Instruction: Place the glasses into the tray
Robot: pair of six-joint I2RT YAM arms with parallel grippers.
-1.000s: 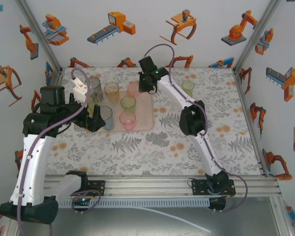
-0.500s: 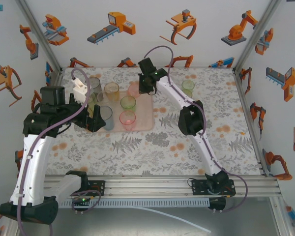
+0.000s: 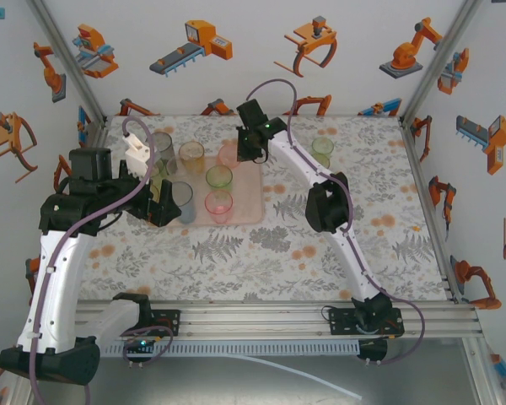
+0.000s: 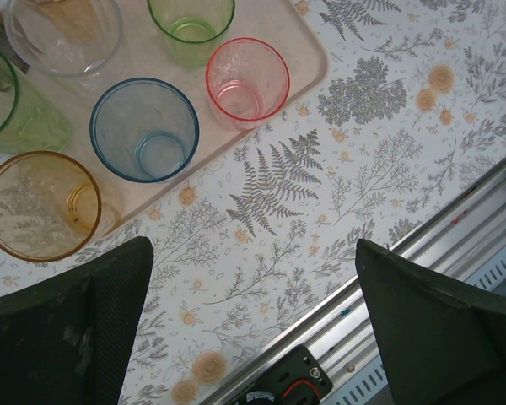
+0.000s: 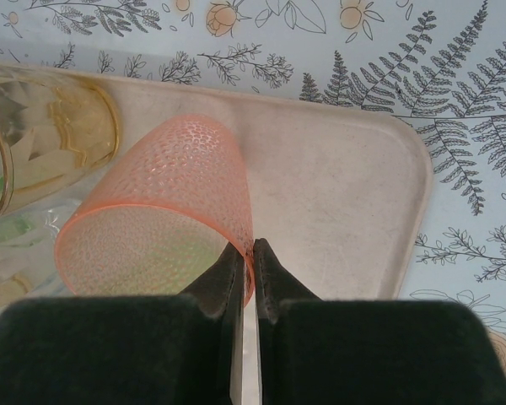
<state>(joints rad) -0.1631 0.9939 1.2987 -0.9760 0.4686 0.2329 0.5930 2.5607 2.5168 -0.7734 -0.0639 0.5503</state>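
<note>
My right claw (image 5: 253,246) was pressed almost together, pinching the rim of a dimpled pink glass (image 5: 164,198) between its two pads; the glass leaned away from me with its base over the tray (image 5: 346,194), though I could not tell whether it touched the tray floor; just beside it, to my left, stood an amber glass (image 5: 55,135); from above, this claw (image 3: 244,150) sat at the tray's far edge with the pink glass (image 3: 228,153) under it and the amber glass (image 3: 191,154) near.

My left claw (image 4: 253,253) was spread wide and held nothing, its fingers well apart over the fern-patterned table (image 4: 278,194); from above it (image 3: 164,198) hung at the tray's left side; ahead of it on the tray (image 4: 308,55) stood a blue glass (image 4: 145,129), a red-rimmed glass (image 4: 247,78), a green glass (image 4: 191,25) and a clear glass (image 4: 63,34), all upright and close together; a second amber glass (image 4: 40,205) stood at the tray's near edge, and I could not tell whether it was on or off.

A lone green glass (image 3: 322,149) stood on the table, well apart from the tray (image 3: 249,190), to the right.
</note>
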